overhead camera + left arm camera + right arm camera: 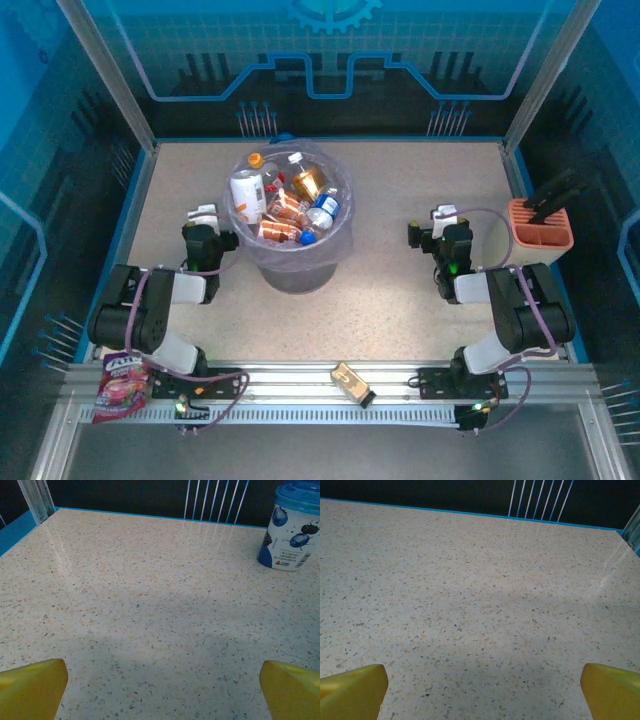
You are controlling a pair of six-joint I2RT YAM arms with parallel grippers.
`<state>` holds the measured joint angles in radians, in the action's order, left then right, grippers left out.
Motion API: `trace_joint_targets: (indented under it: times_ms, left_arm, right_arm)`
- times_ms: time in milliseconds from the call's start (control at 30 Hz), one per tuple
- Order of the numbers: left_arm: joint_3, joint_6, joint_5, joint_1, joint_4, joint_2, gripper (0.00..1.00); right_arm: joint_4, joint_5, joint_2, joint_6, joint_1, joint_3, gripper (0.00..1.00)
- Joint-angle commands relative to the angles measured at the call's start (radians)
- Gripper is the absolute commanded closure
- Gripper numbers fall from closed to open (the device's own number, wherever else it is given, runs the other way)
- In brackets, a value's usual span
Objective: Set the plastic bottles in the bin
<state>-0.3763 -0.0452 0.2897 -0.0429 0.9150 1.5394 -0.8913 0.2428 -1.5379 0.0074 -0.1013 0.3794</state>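
Your bottles [282,207] lie piled in the bin [300,266] at mid-table, so the left gripper [203,214] and right gripper [445,214] rest either side of it, jaws spread and empty. One blue-capped container [289,532] stands near the far edge and is possibly still to collect.

The speckled beige stone-look surface [400,250] is wide and flat. A thin bright blue strip [400,141] runs along its far edge. Two silver metal posts [110,75] lean up from the far corners. Behind them is a see-through blue back wall [200,50] with a faint grid of little squares and a blue gear shape [335,12] at the top. Thin white rods [215,500] stand in a row against the dark back. A ridged silver metal rail [300,385] lies along the near edge. Soft light shines on the surface, with a pale streak [612,565] near one corner.
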Motion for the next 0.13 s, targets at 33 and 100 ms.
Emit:
trace_joint_targets:
  times_ms: [33, 100]
  left_arm:
    - [0.008, 0.018, -0.019, 0.003, 0.030, 0.010, 0.01]
    - [0.008, 0.018, -0.019, 0.003, 0.030, 0.010, 0.01]
  right_arm:
    - [-0.039, 0.002, -0.005, 0.012, 0.009, 0.000, 0.00]
    - [-0.042, 0.002, -0.005, 0.010, 0.008, 0.000, 0.00]
